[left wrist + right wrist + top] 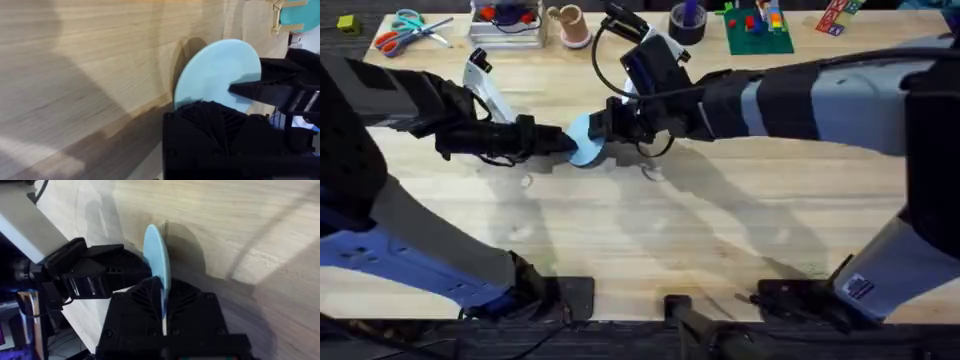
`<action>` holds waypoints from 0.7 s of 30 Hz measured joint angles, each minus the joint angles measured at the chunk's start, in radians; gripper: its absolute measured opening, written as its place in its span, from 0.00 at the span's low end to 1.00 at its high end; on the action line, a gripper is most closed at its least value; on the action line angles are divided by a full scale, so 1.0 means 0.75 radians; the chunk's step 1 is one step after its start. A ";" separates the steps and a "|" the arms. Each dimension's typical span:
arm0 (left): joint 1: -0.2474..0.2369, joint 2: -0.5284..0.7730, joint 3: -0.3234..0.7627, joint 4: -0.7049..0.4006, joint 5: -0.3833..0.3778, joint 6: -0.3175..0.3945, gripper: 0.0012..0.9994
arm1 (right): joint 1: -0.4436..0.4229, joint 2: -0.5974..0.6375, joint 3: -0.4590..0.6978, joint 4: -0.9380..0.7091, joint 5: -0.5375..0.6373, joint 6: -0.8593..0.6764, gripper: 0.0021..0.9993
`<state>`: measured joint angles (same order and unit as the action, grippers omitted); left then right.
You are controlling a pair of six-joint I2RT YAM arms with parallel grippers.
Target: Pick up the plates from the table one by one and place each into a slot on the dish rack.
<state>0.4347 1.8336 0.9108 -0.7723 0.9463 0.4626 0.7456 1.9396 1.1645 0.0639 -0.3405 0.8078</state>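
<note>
Light blue plate (586,140) held on edge above the mid counter (720,230). The left claw (563,142) and right claw (603,128) each pinch its rim from opposite sides.

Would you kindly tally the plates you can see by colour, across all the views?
Light blue plate: 1, held on edge between both grippers.
Teal plate: 1, standing in the dish rack.
Total: 2 plates.

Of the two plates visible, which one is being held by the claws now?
The light blue plate, held on edge between the left claw and right claw. The teal plate sits apart in the rack.
</note>
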 joint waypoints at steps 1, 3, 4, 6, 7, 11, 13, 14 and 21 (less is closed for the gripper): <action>0.000 0.000 0.000 -0.001 0.000 -0.001 0.04 | 0.000 0.000 0.000 0.000 0.000 0.000 0.04; 0.000 0.000 0.000 -0.005 0.000 -0.005 0.04 | -0.001 0.000 0.000 0.000 -0.003 0.000 0.03; 0.000 0.000 0.001 -0.008 0.000 -0.008 0.04 | -0.002 0.000 0.000 0.000 -0.006 0.000 0.03; 0.001 0.000 0.005 -0.019 -0.002 -0.010 0.04 | -0.005 0.000 0.000 0.002 -0.016 -0.003 0.03; 0.001 0.000 0.007 -0.028 -0.004 -0.009 0.04 | -0.008 0.000 0.000 0.003 -0.021 -0.007 0.03; -0.003 0.000 0.035 -0.076 -0.037 -0.007 0.04 | -0.024 -0.002 0.000 -0.004 -0.046 -0.035 0.03; -0.008 -0.003 0.047 -0.094 -0.071 -0.005 0.04 | -0.039 -0.013 0.001 -0.037 -0.055 -0.055 0.03; -0.009 -0.012 0.051 -0.100 -0.085 -0.004 0.04 | -0.052 -0.027 0.001 -0.063 -0.056 -0.068 0.03; -0.010 -0.246 0.058 -0.134 -0.132 -0.003 0.04 | -0.198 -0.157 0.001 -0.233 -0.032 -0.175 0.03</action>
<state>0.4271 1.6490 0.9541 -0.8729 0.8470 0.4603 0.5971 1.8219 1.1652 -0.1109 -0.3644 0.6765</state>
